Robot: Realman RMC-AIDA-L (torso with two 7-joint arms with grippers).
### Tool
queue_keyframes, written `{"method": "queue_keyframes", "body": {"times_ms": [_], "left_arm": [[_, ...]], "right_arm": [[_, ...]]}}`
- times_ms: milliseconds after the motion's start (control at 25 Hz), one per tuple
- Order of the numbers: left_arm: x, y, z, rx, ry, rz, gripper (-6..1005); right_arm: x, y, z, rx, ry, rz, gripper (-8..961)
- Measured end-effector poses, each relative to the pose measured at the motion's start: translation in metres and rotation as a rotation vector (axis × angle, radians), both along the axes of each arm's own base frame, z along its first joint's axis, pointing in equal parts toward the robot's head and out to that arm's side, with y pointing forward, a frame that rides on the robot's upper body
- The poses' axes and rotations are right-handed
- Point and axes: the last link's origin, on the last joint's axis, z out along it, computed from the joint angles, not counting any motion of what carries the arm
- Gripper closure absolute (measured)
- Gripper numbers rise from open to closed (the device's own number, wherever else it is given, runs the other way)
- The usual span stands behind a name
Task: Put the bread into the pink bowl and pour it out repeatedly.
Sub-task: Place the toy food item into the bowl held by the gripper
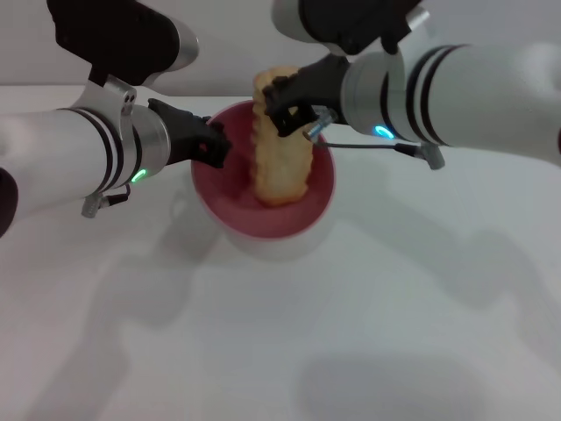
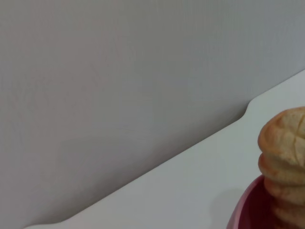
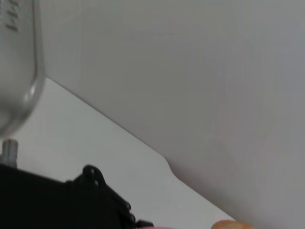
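The pink bowl is held above the white table in the middle of the head view. The bread, a ridged golden loaf, stands nearly upright with its lower end inside the bowl. My right gripper is shut on the bread's upper end. My left gripper is shut on the bowl's left rim. The left wrist view shows the bread's top and a bit of the bowl's rim. The right wrist view shows the left arm's black gripper and only a sliver of the bread.
The white table stretches toward me from the bowl. A grey wall rises behind the table's far edge. Both arms' shadows lie on the table.
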Motion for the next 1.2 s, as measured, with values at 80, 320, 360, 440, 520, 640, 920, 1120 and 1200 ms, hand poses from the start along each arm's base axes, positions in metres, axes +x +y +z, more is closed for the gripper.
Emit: {"method": "queue_keyframes", "body": {"times_ms": [80, 320, 360, 440, 520, 640, 920, 1120, 1200], "left_arm": [[0.000, 0.000, 0.000, 0.003, -0.001, -0.003, 950], [-0.002, -0.001, 0.000, 0.007, 0.018, -0.028, 950], [-0.003, -0.001, 0.000, 0.005, 0.028, -0.039, 950], [-0.004, -0.002, -0.001, -0.003, 0.046, -0.052, 950], [-0.005, -0.003, -0.001, -0.004, 0.050, -0.052, 949], [-0.007, -0.003, 0.002, 0.017, 0.049, -0.056, 949], [-0.005, 0.001, 0.008, 0.074, 0.035, -0.102, 949], [-0.005, 0.005, 0.013, 0.105, 0.019, -0.112, 950], [-0.005, 0.005, 0.013, 0.108, 0.015, -0.112, 950]], "right_arm": [[0.002, -0.001, 0.002, 0.006, 0.011, -0.007, 899], [0.004, -0.002, 0.009, 0.025, 0.039, -0.019, 800], [0.005, -0.002, 0.009, 0.025, 0.039, -0.020, 758], [0.005, -0.002, 0.009, 0.025, 0.037, -0.023, 672], [0.006, -0.002, 0.009, 0.027, 0.038, -0.027, 534], [0.010, 0.000, 0.012, 0.051, 0.033, -0.043, 452], [0.029, 0.006, 0.040, 0.175, 0.089, -0.140, 432], [0.041, 0.007, 0.059, 0.226, 0.124, -0.186, 432], [0.043, 0.006, 0.063, 0.235, 0.130, -0.190, 432]]}}
